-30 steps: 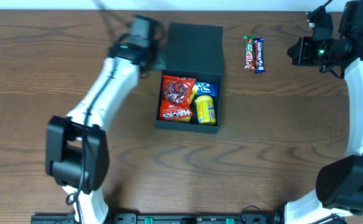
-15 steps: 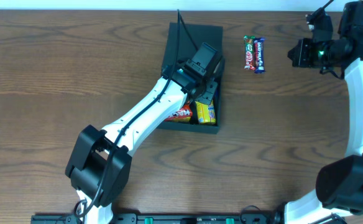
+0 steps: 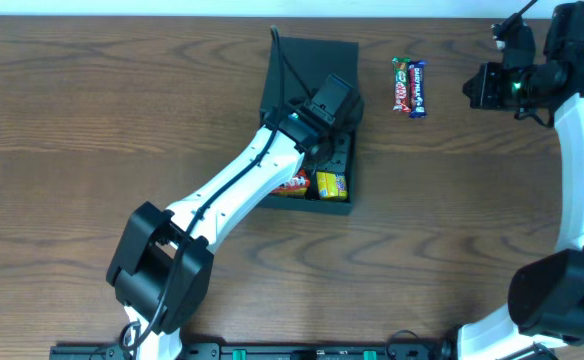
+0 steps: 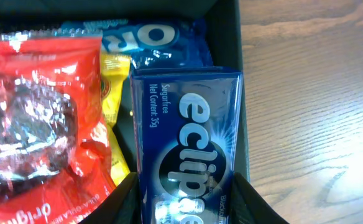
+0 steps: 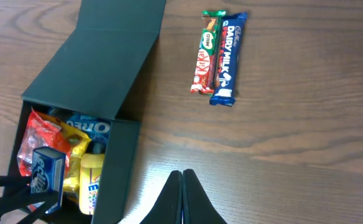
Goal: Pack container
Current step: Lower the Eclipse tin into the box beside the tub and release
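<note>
Fingers (image 4: 124,200) of the left gripper (image 4: 186,208) clamp a blue gum box (image 4: 188,149) by its long edges, above the container (image 3: 312,58), which lies open at upper centre of the overhead view. It looks stiff, light and matte, so grip a side wall, not the hinged flap. Inside are a red bag (image 4: 32,124) and a yellow packet (image 4: 114,93). The right gripper (image 5: 183,198), pinched together, holds nothing.
</note>
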Controlling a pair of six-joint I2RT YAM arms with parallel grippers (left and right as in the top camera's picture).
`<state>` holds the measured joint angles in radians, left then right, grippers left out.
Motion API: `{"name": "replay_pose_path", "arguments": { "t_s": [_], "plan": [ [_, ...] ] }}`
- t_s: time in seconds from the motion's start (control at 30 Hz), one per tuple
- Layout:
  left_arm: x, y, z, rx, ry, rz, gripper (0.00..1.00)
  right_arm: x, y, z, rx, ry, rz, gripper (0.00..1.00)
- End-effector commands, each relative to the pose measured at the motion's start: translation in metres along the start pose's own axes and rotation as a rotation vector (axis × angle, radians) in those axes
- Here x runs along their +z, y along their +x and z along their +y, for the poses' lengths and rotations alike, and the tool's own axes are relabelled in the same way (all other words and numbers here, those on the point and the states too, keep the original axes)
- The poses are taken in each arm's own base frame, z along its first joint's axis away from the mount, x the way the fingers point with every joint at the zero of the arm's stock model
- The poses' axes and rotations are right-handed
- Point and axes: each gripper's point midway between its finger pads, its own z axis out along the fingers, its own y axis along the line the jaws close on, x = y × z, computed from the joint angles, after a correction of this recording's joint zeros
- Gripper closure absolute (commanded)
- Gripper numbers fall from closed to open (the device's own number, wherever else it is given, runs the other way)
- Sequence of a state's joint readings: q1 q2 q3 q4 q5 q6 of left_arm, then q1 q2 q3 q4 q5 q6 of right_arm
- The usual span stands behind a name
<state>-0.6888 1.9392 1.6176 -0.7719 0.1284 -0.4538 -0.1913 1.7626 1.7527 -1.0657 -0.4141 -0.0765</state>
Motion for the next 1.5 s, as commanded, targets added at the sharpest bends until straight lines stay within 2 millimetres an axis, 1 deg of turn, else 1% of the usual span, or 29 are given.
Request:
{"name": "replay_pose_path", "arguments": {
  "t_s": [0.0,0.13,0.27,0.4,0.43,0.47,0.5,0.53,0.57,0.6,0.67,0.7,0.8,0.97,1.0,1.13,1.2,1.3,1.33,1.4,1.47],
  "plan": [
    [0.007,0.009,0.006,-0.079,-0.029,0.038,0.94,0.000,0.001,-0.002,-0.002,0.002,0.003,0.98],
    [0.014,0.017,0.015,-0.091,-0.072,0.074,0.94,0.000,0.000,-0.002,-0.006,0.002,0.002,0.99],
    [0.011,0.015,0.034,-0.062,-0.180,0.044,0.94,0.000,0.000,-0.002,-0.006,0.002,0.001,0.99],
    [0.010,0.016,0.039,-0.026,-0.221,0.038,0.94,0.000,0.000,-0.002,-0.006,0.002,0.000,0.98],
    [0.010,0.016,0.038,-0.012,-0.219,0.040,0.90,0.000,0.000,-0.002,-0.006,0.001,0.000,0.98],
    [0.010,0.016,0.038,0.004,-0.218,0.042,0.63,0.000,0.000,-0.002,-0.006,0.001,0.000,0.98],
    [0.010,0.016,0.038,0.014,-0.218,0.043,0.33,0.000,0.000,-0.002,-0.006,0.001,0.000,0.99],
    [0.010,0.017,0.038,0.030,-0.218,0.045,0.25,0.000,0.000,-0.002,-0.006,0.001,0.000,0.99],
    [0.010,0.017,0.038,0.046,-0.217,0.047,0.20,0.000,0.000,-0.002,-0.006,0.001,0.000,0.98],
    [0.010,0.017,0.038,0.059,-0.218,0.050,0.17,0.000,0.000,-0.002,-0.006,0.001,-0.001,0.98],
    [0.010,0.017,0.038,0.087,-0.217,0.054,0.16,0.000,-0.001,-0.002,-0.007,0.001,-0.002,0.98],
    [0.010,0.018,0.038,0.099,-0.214,0.058,0.13,0.000,-0.001,-0.002,-0.007,0.001,-0.002,0.99],
    [0.010,0.019,0.038,0.118,-0.216,0.064,0.14,0.000,-0.001,-0.002,-0.007,0.001,-0.002,0.98],
    [0.009,0.017,0.038,0.169,-0.216,0.066,0.24,0.000,-0.001,-0.002,-0.007,0.002,-0.002,0.98],
    [0.008,0.016,0.041,0.188,-0.233,0.060,0.29,0.000,-0.001,-0.002,-0.007,0.001,-0.002,0.98],
    [0.005,0.010,0.052,0.209,-0.300,0.032,0.43,0.000,-0.001,-0.002,-0.007,0.001,-0.002,0.98],
    [0.005,0.009,0.053,0.218,-0.308,0.029,0.46,0.000,-0.001,-0.002,-0.007,0.001,-0.002,0.99],
    [0.005,0.009,0.053,0.233,-0.310,0.030,0.46,0.000,-0.001,-0.002,-0.007,0.001,-0.003,0.98],
    [0.004,0.008,0.054,0.236,-0.318,0.026,0.48,0.000,-0.001,-0.002,-0.007,0.001,-0.002,0.99],
    [0.000,0.002,0.054,0.232,-0.321,0.009,0.51,0.000,-0.001,-0.002,-0.008,0.002,-0.003,0.98],
    [-0.009,-0.008,0.052,0.222,-0.310,-0.023,0.50,0.002,-0.001,-0.003,-0.010,0.001,-0.002,0.98]
  ]
}}
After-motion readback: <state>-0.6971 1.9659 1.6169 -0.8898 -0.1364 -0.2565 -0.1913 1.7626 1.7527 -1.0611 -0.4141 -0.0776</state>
